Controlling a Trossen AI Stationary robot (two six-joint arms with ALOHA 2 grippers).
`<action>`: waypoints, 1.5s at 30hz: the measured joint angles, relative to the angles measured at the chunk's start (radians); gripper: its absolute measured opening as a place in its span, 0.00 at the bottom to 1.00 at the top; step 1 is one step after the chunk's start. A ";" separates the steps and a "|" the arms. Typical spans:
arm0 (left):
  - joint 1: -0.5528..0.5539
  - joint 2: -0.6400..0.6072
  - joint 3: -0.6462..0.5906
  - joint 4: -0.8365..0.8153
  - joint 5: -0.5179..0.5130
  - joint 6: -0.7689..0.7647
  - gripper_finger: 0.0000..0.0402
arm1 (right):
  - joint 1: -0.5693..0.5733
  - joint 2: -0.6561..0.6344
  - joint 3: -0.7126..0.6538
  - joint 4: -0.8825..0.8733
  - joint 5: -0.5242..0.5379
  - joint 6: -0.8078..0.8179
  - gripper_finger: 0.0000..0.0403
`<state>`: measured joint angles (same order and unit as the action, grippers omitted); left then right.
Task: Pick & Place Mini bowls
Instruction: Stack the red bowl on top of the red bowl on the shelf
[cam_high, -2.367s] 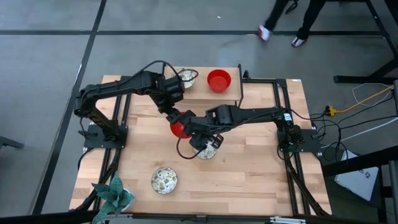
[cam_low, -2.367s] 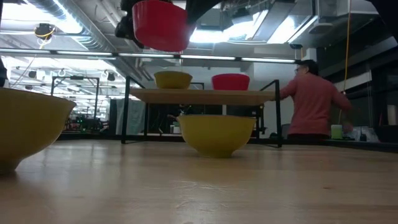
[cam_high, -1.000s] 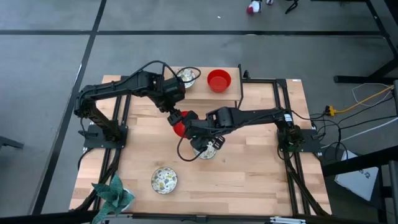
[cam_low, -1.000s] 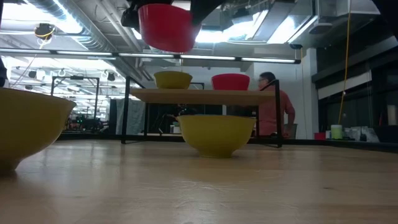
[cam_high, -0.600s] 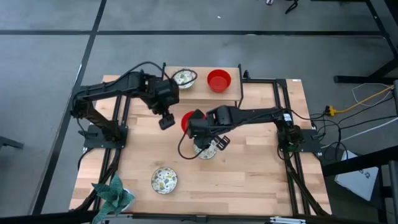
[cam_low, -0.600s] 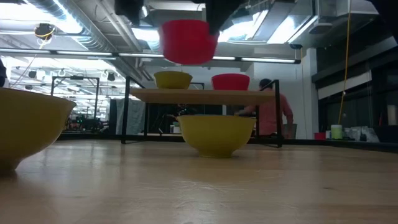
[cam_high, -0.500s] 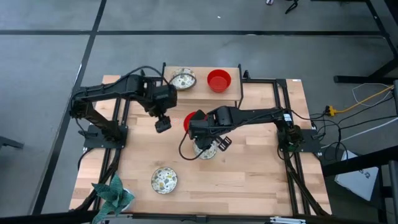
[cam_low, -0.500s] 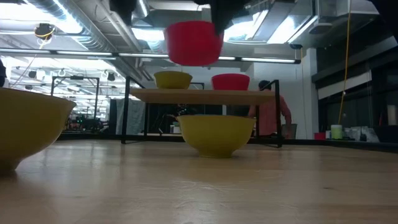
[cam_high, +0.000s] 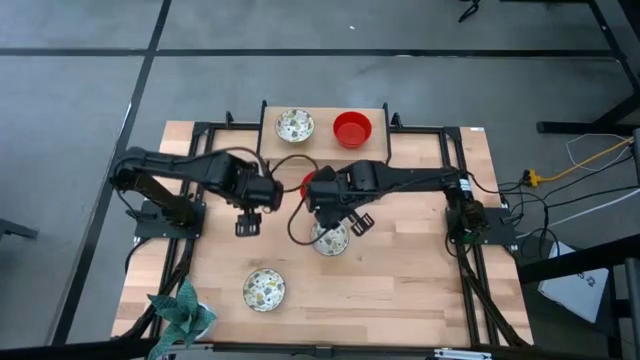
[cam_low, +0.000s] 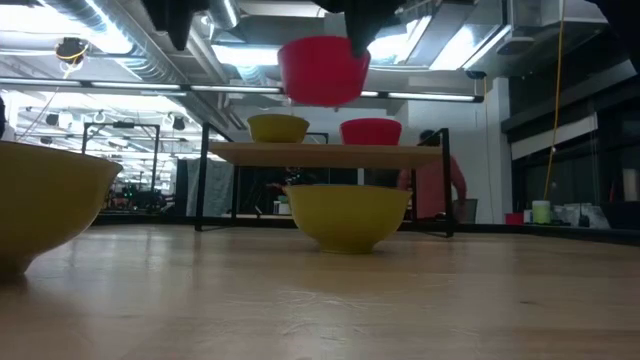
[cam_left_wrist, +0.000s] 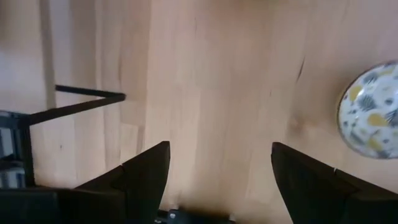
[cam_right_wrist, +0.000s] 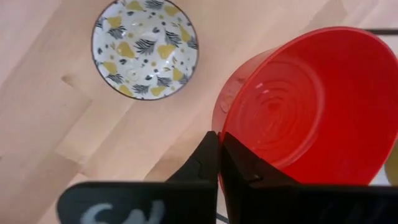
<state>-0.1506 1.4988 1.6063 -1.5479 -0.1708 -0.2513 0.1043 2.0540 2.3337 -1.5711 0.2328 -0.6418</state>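
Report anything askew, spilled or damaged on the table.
Nothing stands out. The right gripper holds the red bowl by its rim above the table; the floral bowls sit upright, unspilled. The left gripper is open, empty.

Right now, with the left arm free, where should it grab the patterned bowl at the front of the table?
Grip the patterned bowl by its rim, coming straight down with one finger inside and one outside. It sits upright with its mouth open and bare wood around it, as the right gripper holds the red bowl.

Plain glossy red bowl (cam_right_wrist: 305, 106); white bowl (cam_right_wrist: 144, 49) patterned with yellow pears and dark leaves.
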 joint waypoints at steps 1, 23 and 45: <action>-0.009 0.000 -0.021 0.011 -0.001 0.006 0.68 | -0.005 -0.004 0.000 0.000 0.001 0.004 0.01; -0.029 -0.412 -0.323 0.650 -0.083 0.104 0.68 | -0.177 -0.144 0.001 0.001 0.036 -0.004 0.01; -0.031 -0.505 -0.357 0.768 -0.010 0.161 0.68 | -0.502 -0.154 0.001 0.010 -0.103 -0.047 0.01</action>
<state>-0.1818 0.9941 1.2495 -0.7800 -0.1806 -0.0902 -0.3974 1.9003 2.3344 -1.5612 0.1298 -0.6891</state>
